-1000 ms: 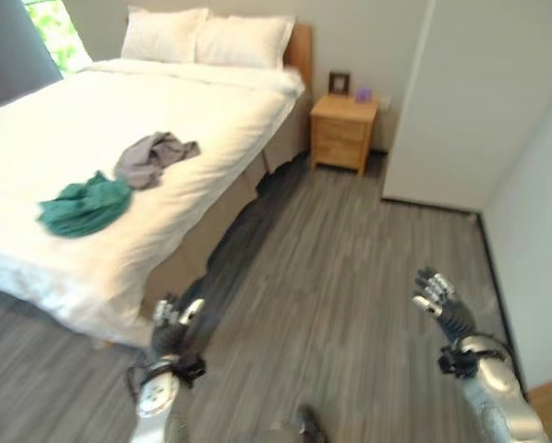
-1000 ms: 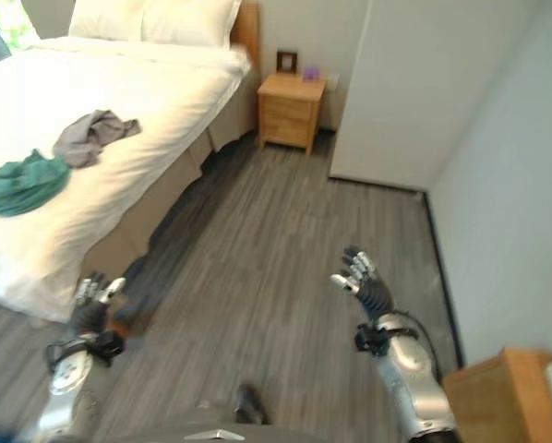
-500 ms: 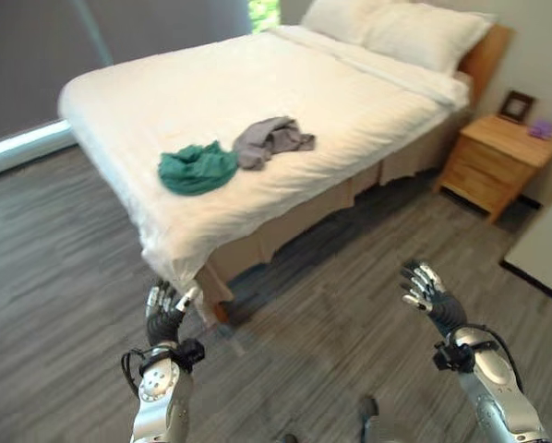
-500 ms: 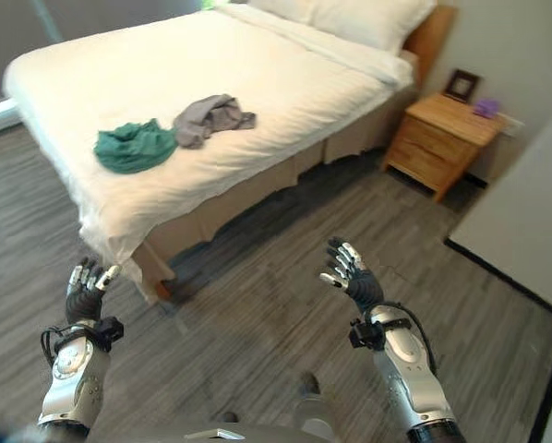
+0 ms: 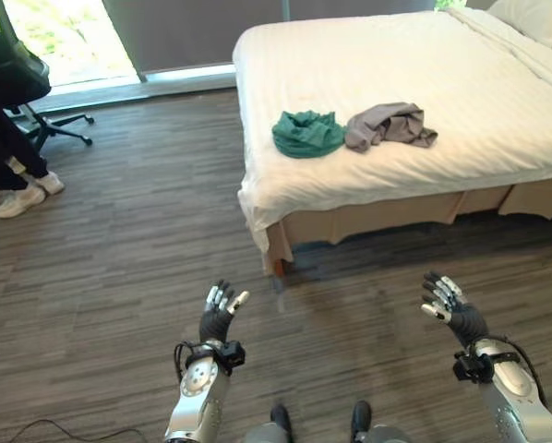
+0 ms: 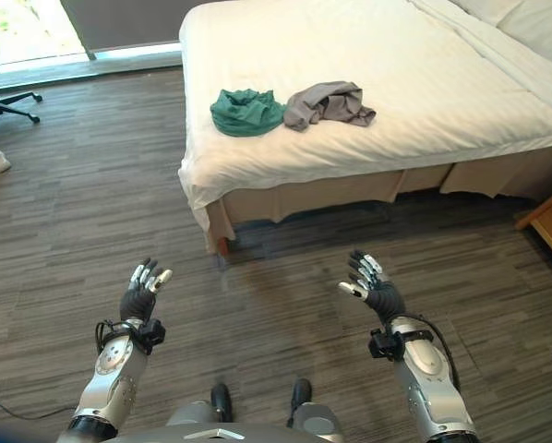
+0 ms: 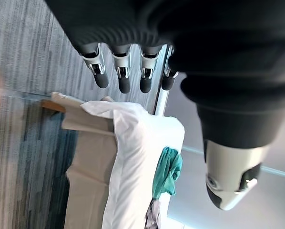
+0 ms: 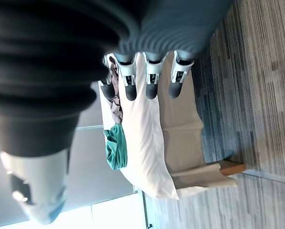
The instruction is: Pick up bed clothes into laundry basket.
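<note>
- The task looks barely begun: the bed [image 5: 424, 111] carries both clothes on its white cover, and no laundry basket shows in these views, so picking up, carrying and dropping in are all left to do
- The green garment [image 5: 307, 133] lies bunched near the foot-side edge of the bed, and the grey garment [image 5: 390, 126] lies crumpled just beside it, the two almost touching; neither is in a hand
- The wooden floor [image 5: 119, 240] stretches between the robot and the bed, so in my judgement an approach to the bed edge has to come before any reach
- A person's legs [image 5: 8, 157] and an office chair [image 5: 36, 101] show by the window, well apart from the bed
- The left hand [image 5: 219, 316] is raised over the floor, its fingers [image 7: 125, 71] released and straight, holding nothing
- The right hand [image 5: 453, 308] is raised the same way on the other side, its fingers [image 8: 152, 76] released and holding nothing
- Against the picture half a second earlier, the whole view has swung: the bed now sits up and to the right with its foot corner nearest, and the window, chair and person have come into sight, which is the camera turning and not the clothes moving; both hands stay loose and empty as before
</note>
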You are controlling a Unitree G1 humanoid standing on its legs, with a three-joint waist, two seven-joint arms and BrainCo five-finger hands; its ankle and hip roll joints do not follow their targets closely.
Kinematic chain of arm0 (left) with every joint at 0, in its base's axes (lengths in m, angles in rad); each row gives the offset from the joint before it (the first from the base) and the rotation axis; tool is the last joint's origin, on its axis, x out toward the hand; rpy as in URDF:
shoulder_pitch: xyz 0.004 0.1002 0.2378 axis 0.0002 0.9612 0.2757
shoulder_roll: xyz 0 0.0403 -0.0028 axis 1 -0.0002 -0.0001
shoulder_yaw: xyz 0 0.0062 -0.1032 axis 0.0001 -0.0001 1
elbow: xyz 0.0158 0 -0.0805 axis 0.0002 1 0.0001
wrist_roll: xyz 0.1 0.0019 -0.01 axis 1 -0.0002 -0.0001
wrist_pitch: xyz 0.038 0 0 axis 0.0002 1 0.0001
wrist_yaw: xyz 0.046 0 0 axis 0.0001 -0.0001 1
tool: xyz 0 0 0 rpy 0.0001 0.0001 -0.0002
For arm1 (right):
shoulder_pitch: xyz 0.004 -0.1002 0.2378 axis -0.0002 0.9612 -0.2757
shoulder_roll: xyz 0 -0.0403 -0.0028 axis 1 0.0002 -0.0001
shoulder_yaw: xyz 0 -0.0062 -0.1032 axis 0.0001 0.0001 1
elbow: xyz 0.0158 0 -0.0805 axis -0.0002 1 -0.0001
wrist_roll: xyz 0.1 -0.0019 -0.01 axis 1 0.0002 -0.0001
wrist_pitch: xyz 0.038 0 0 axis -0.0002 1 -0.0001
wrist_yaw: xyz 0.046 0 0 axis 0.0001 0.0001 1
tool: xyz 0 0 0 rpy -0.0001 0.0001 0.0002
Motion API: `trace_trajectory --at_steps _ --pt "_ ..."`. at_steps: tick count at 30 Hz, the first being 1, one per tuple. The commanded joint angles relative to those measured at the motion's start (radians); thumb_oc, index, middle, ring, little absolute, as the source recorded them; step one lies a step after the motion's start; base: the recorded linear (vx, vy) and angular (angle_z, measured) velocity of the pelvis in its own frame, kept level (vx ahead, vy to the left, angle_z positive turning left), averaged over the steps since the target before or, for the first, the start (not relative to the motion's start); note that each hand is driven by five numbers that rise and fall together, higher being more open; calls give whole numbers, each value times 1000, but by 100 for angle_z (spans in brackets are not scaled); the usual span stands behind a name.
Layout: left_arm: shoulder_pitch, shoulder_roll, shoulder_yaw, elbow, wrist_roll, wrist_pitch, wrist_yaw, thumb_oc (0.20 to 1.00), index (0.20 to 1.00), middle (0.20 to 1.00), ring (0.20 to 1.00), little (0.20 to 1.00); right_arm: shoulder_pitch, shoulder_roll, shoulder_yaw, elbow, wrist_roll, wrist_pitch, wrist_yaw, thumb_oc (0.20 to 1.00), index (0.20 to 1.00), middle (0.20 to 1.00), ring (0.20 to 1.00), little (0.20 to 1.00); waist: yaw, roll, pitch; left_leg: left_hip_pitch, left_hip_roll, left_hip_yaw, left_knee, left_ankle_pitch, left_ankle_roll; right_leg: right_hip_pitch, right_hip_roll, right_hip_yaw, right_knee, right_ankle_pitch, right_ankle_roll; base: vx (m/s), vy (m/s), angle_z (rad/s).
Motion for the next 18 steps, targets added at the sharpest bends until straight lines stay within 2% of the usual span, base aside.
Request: trace_trajectory --at_steps 1,4,7,13,14,15,17,18 --pt "-28 67 50 -45 8 -32 -13 1000 1000 1000 1000 1000 -32 10 -9 -20 -17 -22 -5 1000 1000 1000 1000 1000 -14 -47 -38 78 18 -48 -58 69 -63 111 2 51 -72 14 79 135 61 -27" --pt "-8 85 75 -71 29 -37 -8 1000 1000 1000 1000 1000 -24 35 0 -20 28 -17 14 1000 1000 1000 1000 1000 -13 -37 -41 105 9 -43 -84 71 -59 113 1 62 -57 0 76 65 41 -15" --pt "12 88 94 -79 32 -37 -12 1000 1000 1000 1000 1000 -33 11 16 -22 -24 -5 24 1000 1000 1000 1000 1000 1 -29 -36 120 0 -62 -99 71 -56 119 -1 60 -41 -17 69 63 31 1" --pt "20 92 93 -83 38 -31 -14 1000 1000 1000 1000 1000 -60 8 7 -32 -16 -14 9 1000 1000 1000 1000 1000 11 -26 -33 117 12 -67 -93 78 -63 120 13 52 -52 -20 65 42 -35 13" --pt "6 99 94 -88 38 -37 -10 1000 1000 1000 1000 1000 -81 9 18 -32 10 -26 6 1000 1000 1000 1000 1000 23 -42 4 29 60 -96 138 96 -87 128 31 67 -46 -33 37 -15 -158 5" --pt "5 99 94 -88 38 -37 -10 1000 1000 1000 1000 1000 -83 9 18 -32 10 -26 6 1000 1000 1000 1000 1000 21 -41 1 20 62 -99 143 97 -88 122 32 65 -46 -31 36 -62 -217 3" --pt "-16 92 81 -88 16 -44 -1 1000 1000 1000 1000 1000 -90 10 31 -25 29 -36 2 1000 1000 1000 1000 1000 41 -58 44 -120 98 -139 440 179 -102 155 48 64 -41 -48 -7 -9 -199 18" --pt "-28 77 69 -92 -9 -50 9 1000 1000 1000 1000 1000 -104 3 50 -14 23 -30 -9 1000 1000 1000 1000 1000 72 -69 78 -212 63 -216 558 178 -87 186 44 71 -34 -67 -17 32 -128 5"
